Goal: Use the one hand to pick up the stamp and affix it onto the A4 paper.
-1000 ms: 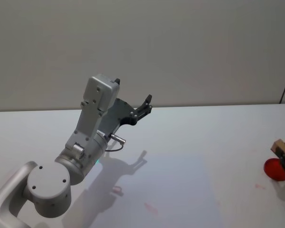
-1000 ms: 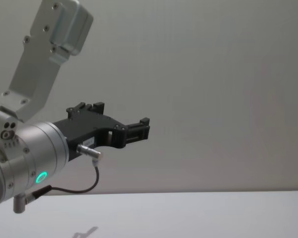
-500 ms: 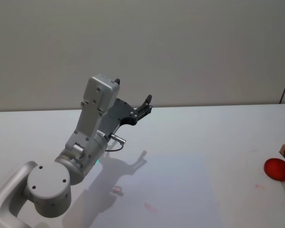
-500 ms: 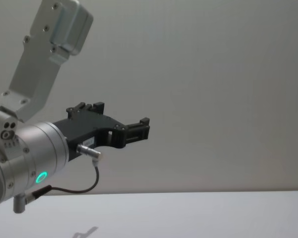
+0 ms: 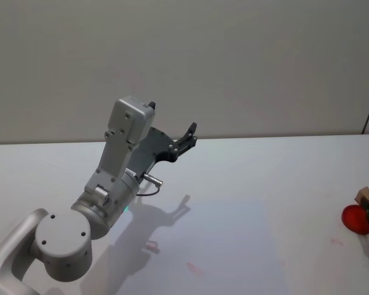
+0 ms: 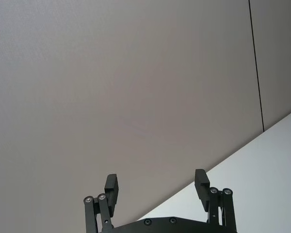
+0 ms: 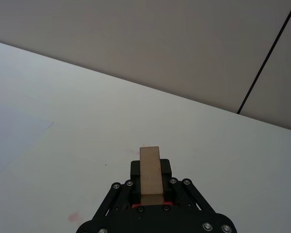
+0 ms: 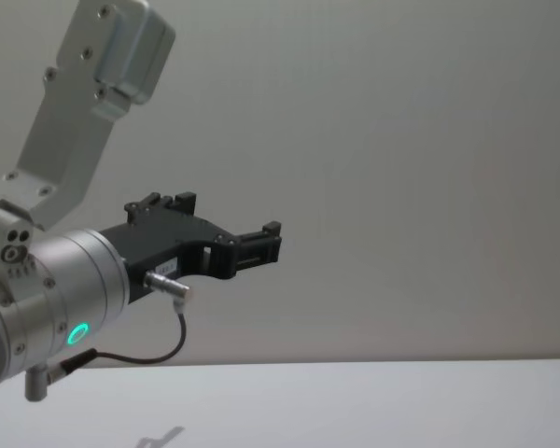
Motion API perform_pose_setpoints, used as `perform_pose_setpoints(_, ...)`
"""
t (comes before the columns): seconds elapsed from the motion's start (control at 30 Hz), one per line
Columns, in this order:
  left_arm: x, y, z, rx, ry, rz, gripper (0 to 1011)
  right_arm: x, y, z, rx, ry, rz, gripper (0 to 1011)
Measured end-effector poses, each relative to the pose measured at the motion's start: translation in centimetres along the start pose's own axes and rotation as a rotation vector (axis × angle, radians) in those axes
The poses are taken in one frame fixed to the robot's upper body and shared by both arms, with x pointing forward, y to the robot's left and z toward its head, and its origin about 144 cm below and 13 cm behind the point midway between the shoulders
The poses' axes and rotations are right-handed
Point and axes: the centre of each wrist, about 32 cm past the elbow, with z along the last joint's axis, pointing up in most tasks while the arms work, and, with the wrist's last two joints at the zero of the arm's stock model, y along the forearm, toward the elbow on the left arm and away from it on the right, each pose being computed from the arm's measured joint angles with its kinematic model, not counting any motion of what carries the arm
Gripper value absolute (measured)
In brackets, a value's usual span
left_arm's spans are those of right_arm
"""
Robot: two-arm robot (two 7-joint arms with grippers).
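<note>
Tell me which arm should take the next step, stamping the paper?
Right. The right gripper is shut on the stamp near the table's right edge, with the A4 paper to its left. The left gripper hangs open and empty, raised toward the wall.

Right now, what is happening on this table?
The right gripper is shut on the wooden-handled stamp, at the table's right edge beside a round red object, perhaps the ink pad. The A4 paper lies at the centre with faint red marks. The left gripper is open, raised and idle.
</note>
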Motion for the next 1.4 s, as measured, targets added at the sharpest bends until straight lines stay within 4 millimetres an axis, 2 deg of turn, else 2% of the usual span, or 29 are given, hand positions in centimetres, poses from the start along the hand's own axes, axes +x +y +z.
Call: perform_pose_setpoints(1.4, 0.0, 0.0, 0.0, 0.000, 0.000, 0.000, 1001, -0.4, 0.4, -1.8, -0.034, -0.045, 0.002, 220)
